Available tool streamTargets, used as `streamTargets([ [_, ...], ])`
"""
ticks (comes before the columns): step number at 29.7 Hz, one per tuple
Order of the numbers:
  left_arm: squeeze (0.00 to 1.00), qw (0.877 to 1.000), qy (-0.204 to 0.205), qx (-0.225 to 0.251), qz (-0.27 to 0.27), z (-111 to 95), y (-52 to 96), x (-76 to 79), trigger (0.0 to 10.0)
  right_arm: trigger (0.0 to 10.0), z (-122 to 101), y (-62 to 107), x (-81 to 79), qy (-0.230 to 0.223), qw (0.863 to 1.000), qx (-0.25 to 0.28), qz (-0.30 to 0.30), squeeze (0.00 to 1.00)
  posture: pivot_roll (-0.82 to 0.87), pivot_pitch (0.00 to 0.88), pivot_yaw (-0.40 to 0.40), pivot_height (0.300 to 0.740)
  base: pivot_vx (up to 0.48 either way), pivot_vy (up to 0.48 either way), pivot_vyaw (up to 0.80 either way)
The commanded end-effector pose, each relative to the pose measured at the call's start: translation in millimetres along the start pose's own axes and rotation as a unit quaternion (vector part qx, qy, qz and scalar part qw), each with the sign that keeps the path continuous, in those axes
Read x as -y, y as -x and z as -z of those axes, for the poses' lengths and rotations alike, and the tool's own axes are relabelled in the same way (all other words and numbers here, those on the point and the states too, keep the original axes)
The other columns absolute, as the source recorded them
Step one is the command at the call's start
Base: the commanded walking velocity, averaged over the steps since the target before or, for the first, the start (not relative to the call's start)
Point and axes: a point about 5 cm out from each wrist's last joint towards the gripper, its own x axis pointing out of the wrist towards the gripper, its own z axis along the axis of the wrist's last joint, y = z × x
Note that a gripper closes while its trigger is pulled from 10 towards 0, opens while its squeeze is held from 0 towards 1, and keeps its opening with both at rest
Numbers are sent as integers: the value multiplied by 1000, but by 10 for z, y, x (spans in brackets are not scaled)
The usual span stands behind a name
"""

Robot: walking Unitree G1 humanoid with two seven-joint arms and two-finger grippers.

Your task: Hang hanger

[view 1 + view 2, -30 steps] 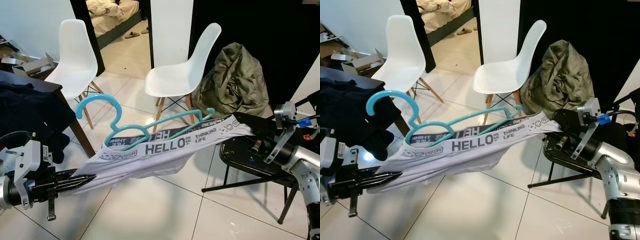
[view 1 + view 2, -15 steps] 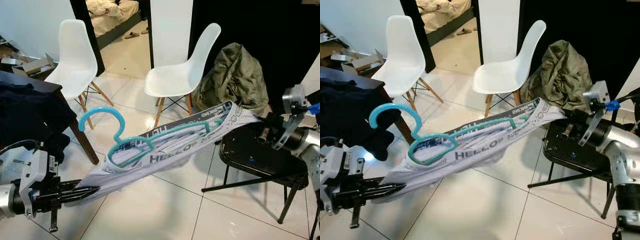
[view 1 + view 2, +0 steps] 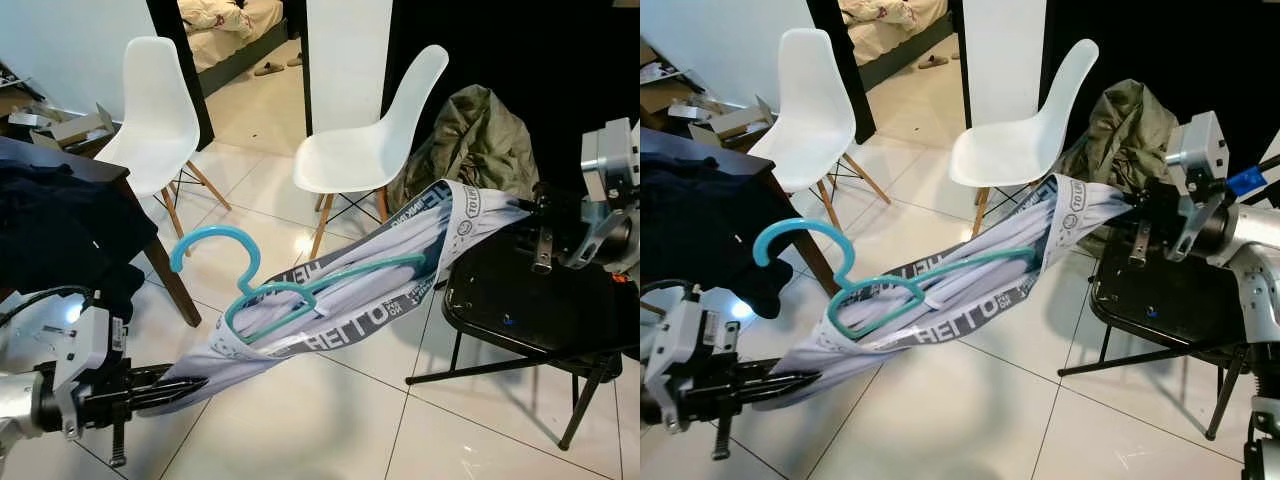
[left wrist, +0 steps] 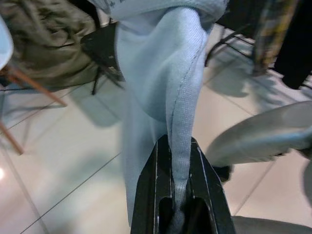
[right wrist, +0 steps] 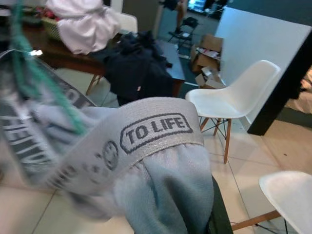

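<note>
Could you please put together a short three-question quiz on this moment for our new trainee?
1. True or false: the teal plastic hanger rests on the grey printed-waistband garment stretched between both pincers.
2. What does the left pincer grip? A) the hanger hook B) the garment's cloth C) a chair leg
3. Fill in: beneath the right pincer stands a black folding ____.

Key: 1 true; 2 B; 3 chair.

One teal hanger point(image 3: 300, 295), one grey garment point(image 3: 400, 265), two white chairs point(image 3: 150, 110) point(image 3: 375, 130), one black chair point(image 3: 530, 310), two grippers point(image 3: 185, 385) point(image 3: 1137, 215).
</note>
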Motion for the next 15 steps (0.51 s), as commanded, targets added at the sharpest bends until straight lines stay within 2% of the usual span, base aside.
streamTargets([
  [1,0,1000,7,-13,-6,64,2,10,10000,0,-56,-12,-6,10,1000,2,-5,0,11,96,47,740,0,0,0],
  [3,0,1000,3,-7,-22,80,-82,0,10000,0,-45,-181,-58,26,1000,-4,-4,0,7,99,50,740,0,0,0],
  [4,0,1000,3,-7,-22,80,-82,0,10000,0,-45,-181,-58,26,1000,-4,-4,0,7,99,50,740,0,0,0],
  [5,0,999,4,-1,-32,95,-144,-3,10000,0,-38,-292,-54,34,999,-4,14,0,7,98,51,740,0,0,0],
  [7,0,999,4,-1,-32,95,-144,-3,10000,0,-38,-292,-54,34,999,-4,14,0,7,98,51,740,0,0,0],
  [8,0,998,4,13,-55,119,-272,-12,10000,0,16,-471,-44,66,996,-33,47,0,3,97,53,740,0,0,0],
  [9,0,998,5,20,-65,130,-340,-12,10000,588,47,-547,-45,83,994,-46,60,0,1,97,52,740,0,0,0],
  [10,0,998,5,20,-65,130,-340,-12,10000,588,47,-547,-45,83,994,-46,60,0,1,97,52,740,0,0,0],
  [11,0,997,10,32,-75,144,-440,3,10000,3529,40,-660,-66,92,992,-37,73,0,1,97,53,740,0,0,0],
  [12,0,996,10,35,-80,157,-489,12,10000,10000,-5,-712,-72,80,994,-16,79,0,-1,98,54,740,0,0,0],
  [14,0,996,9,36,-83,165,-520,18,10000,10000,-36,-743,-77,70,994,-3,81,0,-1,98,54,740,0,0,0],
  [15,0,995,11,38,-87,178,-557,27,10000,10000,-61,-766,-84,66,995,6,81,475,-1,98,54,740,0,0,0],
])
